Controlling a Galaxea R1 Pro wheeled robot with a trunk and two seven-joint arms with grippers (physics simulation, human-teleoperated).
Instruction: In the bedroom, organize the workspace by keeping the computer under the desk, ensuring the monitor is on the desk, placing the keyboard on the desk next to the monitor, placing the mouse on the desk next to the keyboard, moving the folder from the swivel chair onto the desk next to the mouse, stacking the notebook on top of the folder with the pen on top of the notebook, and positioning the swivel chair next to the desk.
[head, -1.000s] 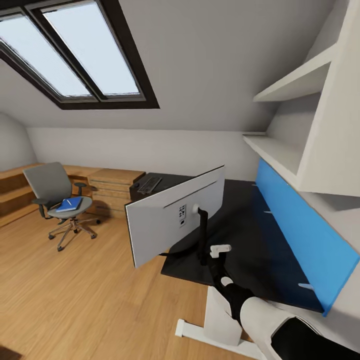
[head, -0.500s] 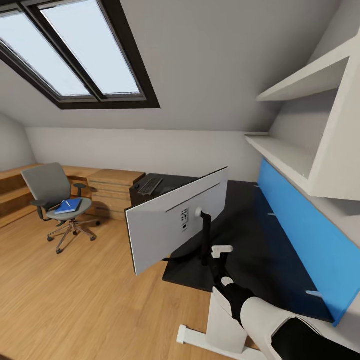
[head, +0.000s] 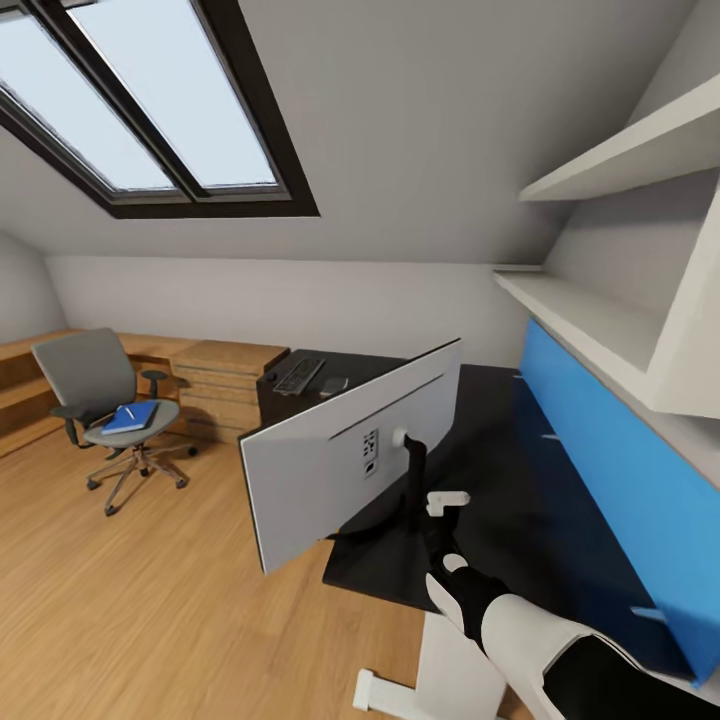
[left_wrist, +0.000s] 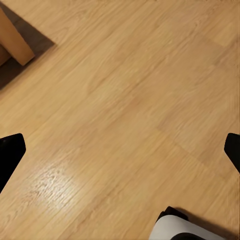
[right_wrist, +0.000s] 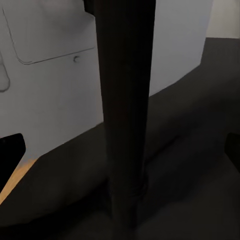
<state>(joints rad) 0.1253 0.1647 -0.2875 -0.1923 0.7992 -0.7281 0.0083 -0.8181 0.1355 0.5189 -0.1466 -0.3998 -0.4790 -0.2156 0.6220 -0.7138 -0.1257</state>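
Observation:
The monitor (head: 345, 455) stands on the black desk (head: 520, 500) near its front edge, its white back towards me. My right gripper (head: 438, 518) is at the monitor's black stand pole (right_wrist: 125, 100), open, with the pole between its fingertips (right_wrist: 11, 150). A keyboard (head: 298, 375) and a mouse (head: 333, 384) lie at the desk's far end. The grey swivel chair (head: 95, 385) stands far left with a flat blue folder stack (head: 130, 417) on its seat. My left gripper (left_wrist: 120, 155) hangs open over the wooden floor (left_wrist: 125, 90).
Wooden drawers (head: 225, 385) stand between the chair and the desk. A blue panel (head: 620, 480) and white shelves (head: 600, 310) line the wall at the right. Dark-framed skylights (head: 150, 100) sit in the sloped ceiling. White desk legs (head: 450, 670) are below me.
The whole view has shifted a little: the chair and drawers now sit further left and the monitor looks closer. My right gripper stays at the monitor stand.

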